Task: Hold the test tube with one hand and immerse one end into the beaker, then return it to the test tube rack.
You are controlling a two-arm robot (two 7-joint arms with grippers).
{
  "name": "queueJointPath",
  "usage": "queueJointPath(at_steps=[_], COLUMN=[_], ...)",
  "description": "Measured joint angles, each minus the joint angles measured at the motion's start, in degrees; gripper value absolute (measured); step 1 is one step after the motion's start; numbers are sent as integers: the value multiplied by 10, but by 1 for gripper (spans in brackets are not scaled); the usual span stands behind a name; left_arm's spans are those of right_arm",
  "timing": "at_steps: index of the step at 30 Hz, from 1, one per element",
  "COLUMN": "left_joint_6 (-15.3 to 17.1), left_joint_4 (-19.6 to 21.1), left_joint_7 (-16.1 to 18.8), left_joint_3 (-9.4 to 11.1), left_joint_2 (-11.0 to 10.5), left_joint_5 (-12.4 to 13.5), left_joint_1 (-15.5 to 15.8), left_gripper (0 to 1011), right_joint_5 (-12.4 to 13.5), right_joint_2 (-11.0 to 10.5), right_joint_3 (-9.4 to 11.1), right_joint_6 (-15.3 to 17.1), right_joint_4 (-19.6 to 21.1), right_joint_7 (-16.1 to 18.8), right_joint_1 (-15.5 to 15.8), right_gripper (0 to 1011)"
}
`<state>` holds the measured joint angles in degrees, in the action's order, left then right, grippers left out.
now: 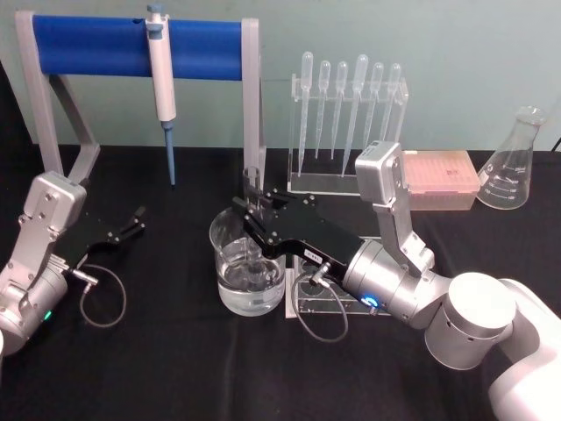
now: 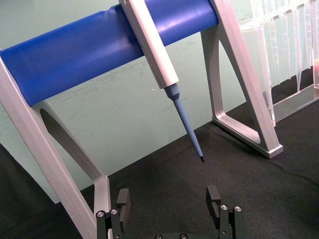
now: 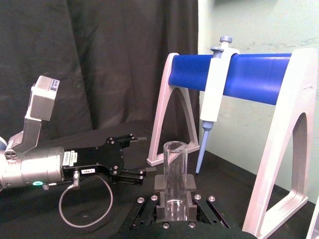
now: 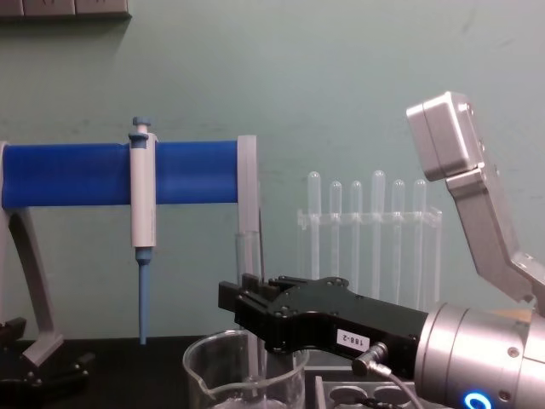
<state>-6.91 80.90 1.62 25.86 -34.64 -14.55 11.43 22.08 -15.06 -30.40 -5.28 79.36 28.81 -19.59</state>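
Right gripper: right gripper (image 1: 254, 209), centre of the head view, pinches the test tube (image 3: 175, 174) upright between its two fingers, directly above the beaker (image 1: 248, 267).
Test tube: its lower end appears to reach down into the beaker's water in the head view; how deep it sits I cannot tell. The open mouth stands above the fingers in the right wrist view.
Beaker: stands centre-low in the head view on the black table (image 1: 158, 360), part filled with clear liquid, just beside a clear low stand (image 1: 311, 303) under the right wrist.
Left gripper: left gripper (image 1: 133, 224), at the left edge of the head view, spread wide and holding nothing, apparently idle.
Pipettor: blue-tipped pipettor (image 1: 161, 79) hangs on the blue-barred rack (image 1: 96, 37), upper left, behind the beaker.
Pipette rack: clear rack of bulb pipettes (image 1: 346, 123), upper centre, with an Erlenmeyer flask (image 1: 513, 162) at far right.
Risk, tube slip: smooth glass in flat fingers may slide or tilt on lifting.
Risk, rim strike: a sideways pull before the tube clears the rim could knock it on the glass or tip the beaker.
Risk, rack: rising far back could meet the rack's near leg.
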Motion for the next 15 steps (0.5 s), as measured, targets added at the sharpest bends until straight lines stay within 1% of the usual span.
queueJointPath(at_steps=[15], left_joint_6=[0], left_joint_4=[0], left_joint_7=[0], left_joint_3=[0], left_joint_2=[0], left_joint_5=[0], left_joint_1=[0], left_gripper=[1000], right_joint_5=[0], right_joint_2=[0], right_joint_3=[0], right_joint_6=[0], right_joint_4=[0], right_joint_7=[0], right_joint_1=[0], right_gripper=[224])
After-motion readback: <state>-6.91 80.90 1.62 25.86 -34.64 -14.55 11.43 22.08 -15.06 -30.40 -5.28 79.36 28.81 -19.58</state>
